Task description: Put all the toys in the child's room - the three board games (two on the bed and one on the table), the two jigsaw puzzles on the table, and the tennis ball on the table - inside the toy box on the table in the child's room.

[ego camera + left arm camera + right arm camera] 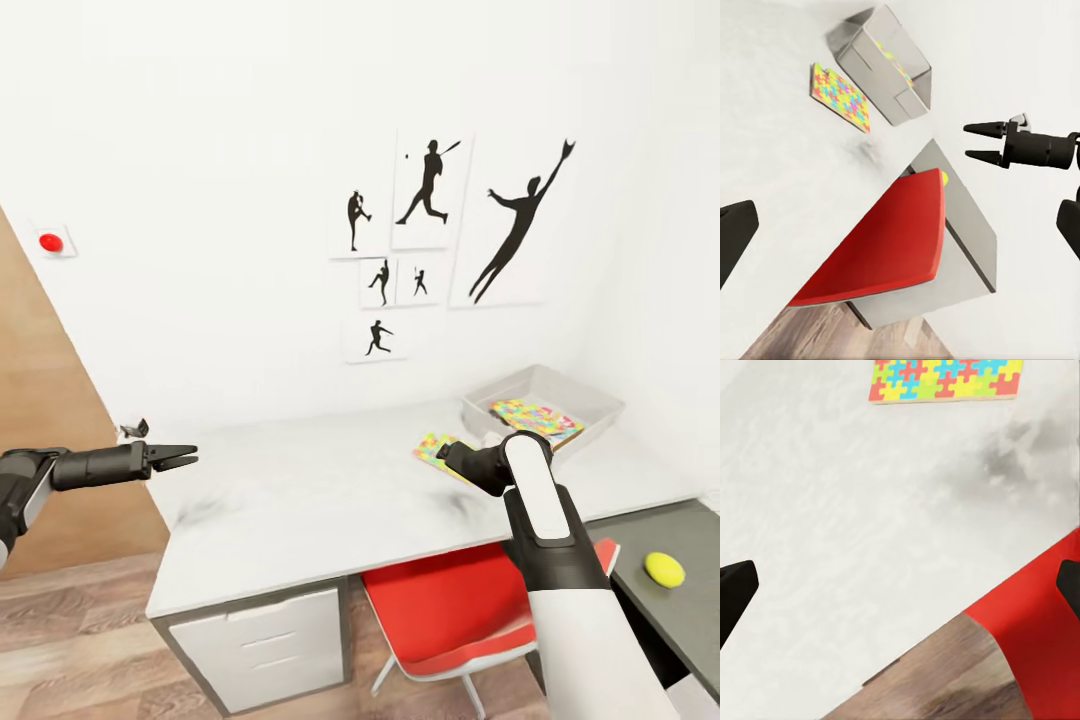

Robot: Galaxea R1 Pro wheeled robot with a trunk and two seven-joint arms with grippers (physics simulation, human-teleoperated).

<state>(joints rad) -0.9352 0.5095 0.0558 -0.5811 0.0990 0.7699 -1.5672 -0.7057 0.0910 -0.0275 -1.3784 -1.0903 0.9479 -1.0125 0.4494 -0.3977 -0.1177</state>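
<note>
You are in front of a white wall with black baseball-player pictures, and the pale table runs along it. In the head view, the toy box stands at the far right end of the table, its long axis turned slantwise to the wall, and one jigsaw puzzle lies flat inside it. The second jigsaw puzzle lies on the table, just beside the near left corner of the box, partly hidden by your right arm. The tennis ball rests on the lower dark section at the right. A red chair is pushed under the table. Your left gripper is in the air at the left end of the table, pointing to the right, its fingers wide apart and holding nothing.

In the left wrist view, the box and the second puzzle lie close together.

In the right wrist view, the puzzle lies flat on the table with one edge parallel to the picture's top. The right gripper's two fingertips are at the two sides, wide apart, with nothing between them.
</note>
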